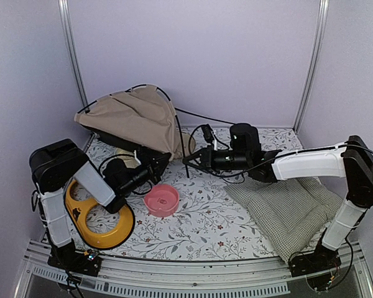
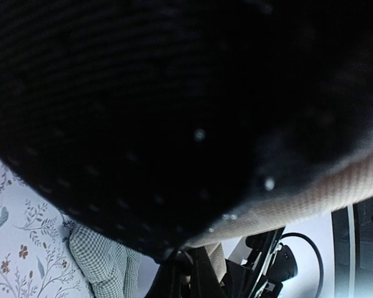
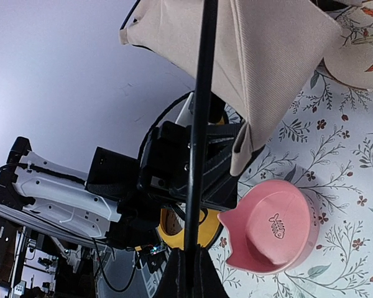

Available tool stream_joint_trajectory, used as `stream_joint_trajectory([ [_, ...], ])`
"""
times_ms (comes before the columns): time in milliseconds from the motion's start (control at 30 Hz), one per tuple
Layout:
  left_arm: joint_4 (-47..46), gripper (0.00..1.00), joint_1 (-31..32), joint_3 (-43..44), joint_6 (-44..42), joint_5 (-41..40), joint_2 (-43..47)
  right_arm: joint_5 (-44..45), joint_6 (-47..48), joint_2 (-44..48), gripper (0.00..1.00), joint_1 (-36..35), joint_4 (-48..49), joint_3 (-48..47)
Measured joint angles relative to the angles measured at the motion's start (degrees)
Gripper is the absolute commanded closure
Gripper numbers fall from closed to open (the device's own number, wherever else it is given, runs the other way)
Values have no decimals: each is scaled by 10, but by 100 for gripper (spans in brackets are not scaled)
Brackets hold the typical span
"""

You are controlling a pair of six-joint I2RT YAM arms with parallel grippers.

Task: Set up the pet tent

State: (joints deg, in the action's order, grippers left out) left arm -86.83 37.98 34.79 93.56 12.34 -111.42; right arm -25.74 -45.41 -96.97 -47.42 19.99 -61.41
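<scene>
The tent (image 1: 135,119) sits slumped at the back left of the counter (image 1: 205,217), against the rear wall, its beige cloth draped in folds and not yet standing up. Thin black poles arc over its top and out to the right. One pole (image 3: 199,124) runs straight down in front of the cloth's hanging corner, and the right fingers (image 3: 188,279) are closed on its lower end, just right of the tent's front edge.

The left fingers (image 1: 160,162) are closed on the tent cloth's hanging front corner. The left wrist view is almost wholly covered by black lining (image 2: 149,112) with a strip of beige hem.

A pink bowl (image 1: 161,200) with a fish mark stands on the counter near both arms, in front of the tent. A cream bowl (image 3: 360,56) lies partly under the tent's right side. A yellow ring-shaped piece (image 1: 105,226) lies by the left arm, and a checked cushion (image 1: 286,208) lies at the right, under the right arm.
</scene>
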Motion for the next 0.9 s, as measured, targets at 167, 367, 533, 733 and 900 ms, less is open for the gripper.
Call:
stream_joint_trajectory([
  [167, -4, 100, 10, -45, 13, -33, -4, -4, -11, -30, 100, -5, 48, 0],
  [367, -5, 100, 10, -103, 18, -50, 26, -2, -8, -74, 100, -6, 75, -17],
  [533, -5, 100, 14, -123, 14, -51, 73, 7, 17, -113, 100, -6, 93, -65],
  [733, -6, 100, 37, -142, 15, -54, 100, 9, 34, -140, 100, -6, 140, -94],
  [900, -6, 100, 44, -151, 16, -58, 110, 9, 44, -158, 100, -6, 169, -104],
])
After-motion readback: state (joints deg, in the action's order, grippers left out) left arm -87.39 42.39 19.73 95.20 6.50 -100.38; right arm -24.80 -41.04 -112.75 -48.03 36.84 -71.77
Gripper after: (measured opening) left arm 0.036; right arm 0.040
